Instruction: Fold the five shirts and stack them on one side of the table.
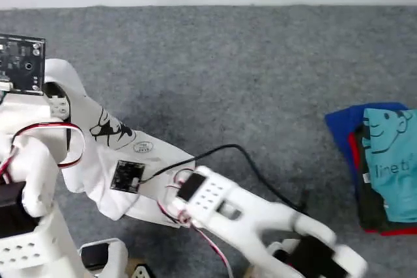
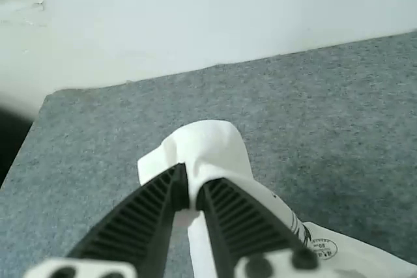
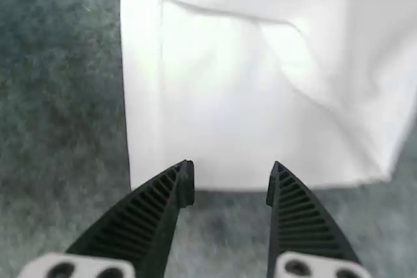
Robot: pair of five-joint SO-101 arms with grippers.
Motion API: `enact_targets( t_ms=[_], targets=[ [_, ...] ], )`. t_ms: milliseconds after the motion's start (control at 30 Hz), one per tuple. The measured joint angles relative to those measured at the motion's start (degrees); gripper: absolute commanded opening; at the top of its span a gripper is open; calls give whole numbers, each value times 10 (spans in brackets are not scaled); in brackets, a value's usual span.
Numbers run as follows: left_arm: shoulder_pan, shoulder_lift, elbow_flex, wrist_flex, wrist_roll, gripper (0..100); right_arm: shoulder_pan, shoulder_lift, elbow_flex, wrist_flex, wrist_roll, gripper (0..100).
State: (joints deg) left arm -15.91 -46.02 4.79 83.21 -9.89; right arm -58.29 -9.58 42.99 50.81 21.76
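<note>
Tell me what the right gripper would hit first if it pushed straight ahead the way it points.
Most likely the edge of the white shirt, lying just ahead of the open right gripper; the depth between them is unclear.

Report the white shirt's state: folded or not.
Not folded. The white shirt lies crumpled on the table, one bunched end pinched in the left hand; the open right hand sits at its edge.

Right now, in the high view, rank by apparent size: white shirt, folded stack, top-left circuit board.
1-2. white shirt and stack: alike, unranked; the shirt is partly covered, the stack is cut off at the edge.
3. circuit board: smallest, though nearer the camera.
</note>
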Motion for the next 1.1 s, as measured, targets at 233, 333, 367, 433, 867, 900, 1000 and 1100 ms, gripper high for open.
enact_targets(
  t_ms=[233,333,367,433,867,900,1000,1100],
  targets=[
    [0,0,0,0,0,14,-34,149,-101,-9,-2,193],
    [0,0,0,0,0,14,-33,180,-121,-8,-3,177],
    [0,0,0,0,0,14,-33,187,-128,-4,-3,147],
    [0,0,0,0,0,14,-29,196,-147,13,10,54],
    [0,0,0,0,0,14,76,131,-159,222,103,9],
    [0,0,0,0,0,14,87,107,-159,247,109,9],
    [0,-1,4,0,0,14,132,27,-159,327,149,9],
    [0,-1,16,0,0,14,185,-59,-159,400,197,9]
  ],
)
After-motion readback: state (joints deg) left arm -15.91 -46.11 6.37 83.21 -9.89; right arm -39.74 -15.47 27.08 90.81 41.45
